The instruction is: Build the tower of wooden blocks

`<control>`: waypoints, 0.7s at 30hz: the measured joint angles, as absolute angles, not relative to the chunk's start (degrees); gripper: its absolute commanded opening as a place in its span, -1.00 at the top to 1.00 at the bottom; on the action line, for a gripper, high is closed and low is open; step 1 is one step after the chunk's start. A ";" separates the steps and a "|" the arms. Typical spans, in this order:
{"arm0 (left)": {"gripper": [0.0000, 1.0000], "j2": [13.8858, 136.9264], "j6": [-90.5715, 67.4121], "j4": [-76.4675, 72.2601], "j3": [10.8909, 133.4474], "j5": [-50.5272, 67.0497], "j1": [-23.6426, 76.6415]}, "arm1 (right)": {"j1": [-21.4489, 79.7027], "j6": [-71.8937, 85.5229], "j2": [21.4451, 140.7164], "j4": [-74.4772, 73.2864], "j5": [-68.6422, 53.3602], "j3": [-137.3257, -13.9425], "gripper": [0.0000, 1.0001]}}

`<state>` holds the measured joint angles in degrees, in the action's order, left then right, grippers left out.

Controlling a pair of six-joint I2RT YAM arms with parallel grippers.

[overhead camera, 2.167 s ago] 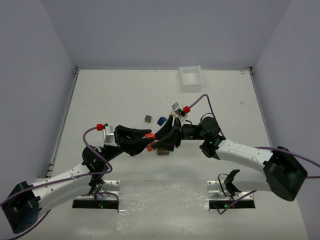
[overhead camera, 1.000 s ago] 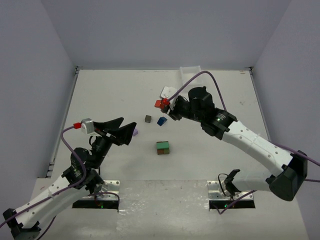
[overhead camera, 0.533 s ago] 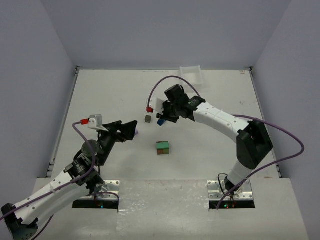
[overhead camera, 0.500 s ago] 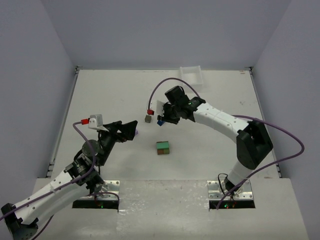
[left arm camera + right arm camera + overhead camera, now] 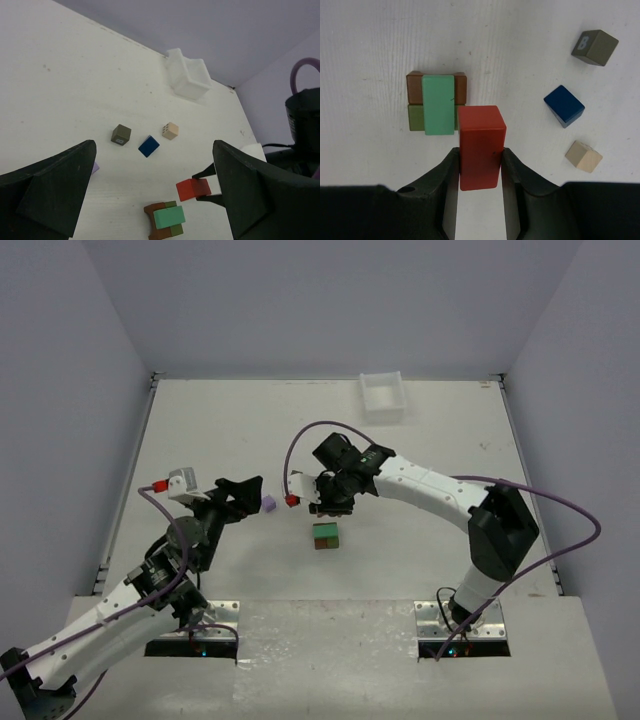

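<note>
My right gripper (image 5: 479,156) is shut on a red-orange block (image 5: 480,145), which hangs just beside the low stack (image 5: 325,535). That stack is a green bar (image 5: 438,104) lying across a brown block (image 5: 414,84) and an olive block (image 5: 414,118). In the left wrist view the red-orange block (image 5: 194,189) is pinched between thin black fingers, up and right of the stack (image 5: 165,220). My left gripper (image 5: 154,165) stands wide open with nothing in it, back from the stack. A purple block (image 5: 268,504) lies at its tip.
Loose on the table beyond the stack are an olive lettered cube (image 5: 594,47), a blue block (image 5: 564,105) and a beige cube (image 5: 583,156). A white tray (image 5: 382,395) sits at the far edge. The right arm (image 5: 430,485) arches over the table's middle.
The right arm has carried the red-orange block from near the loose blocks down to the stack. The left gripper has pulled back to the left and opened wide.
</note>
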<state>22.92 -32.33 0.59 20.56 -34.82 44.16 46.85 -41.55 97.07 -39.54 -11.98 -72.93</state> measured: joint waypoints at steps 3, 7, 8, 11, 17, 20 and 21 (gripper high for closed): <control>-1.00 23.22 -36.51 5.38 21.85 -40.20 44.16 | 48.54 -41.00 98.03 -39.79 -11.35 -72.93 0.63; -1.00 25.47 -43.42 12.79 24.23 -47.03 44.16 | 50.10 -40.18 98.85 -39.95 -10.70 -72.93 0.63; -1.00 26.22 -44.96 14.30 24.79 -48.28 44.16 | 50.39 -40.00 99.01 -39.99 -10.63 -72.93 0.63; -1.00 30.04 -48.55 18.02 26.83 -50.86 44.16 | 50.96 -39.47 99.55 -40.16 -10.04 -72.93 0.62; -1.00 37.32 -52.24 21.81 29.07 -51.26 42.42 | 51.34 -38.82 100.20 -40.79 -8.94 -72.93 0.57; -1.00 40.24 -52.89 22.29 29.68 -48.57 36.54 | 51.58 -38.29 100.20 -40.77 -8.20 -72.93 0.56; -1.00 40.90 -52.87 22.44 29.68 -47.32 34.30 | 51.68 -37.99 100.20 -40.76 -8.00 -72.93 0.56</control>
<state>40.90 -52.87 22.44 29.68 -47.32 34.30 51.68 -37.99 100.20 -40.76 -8.00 -72.93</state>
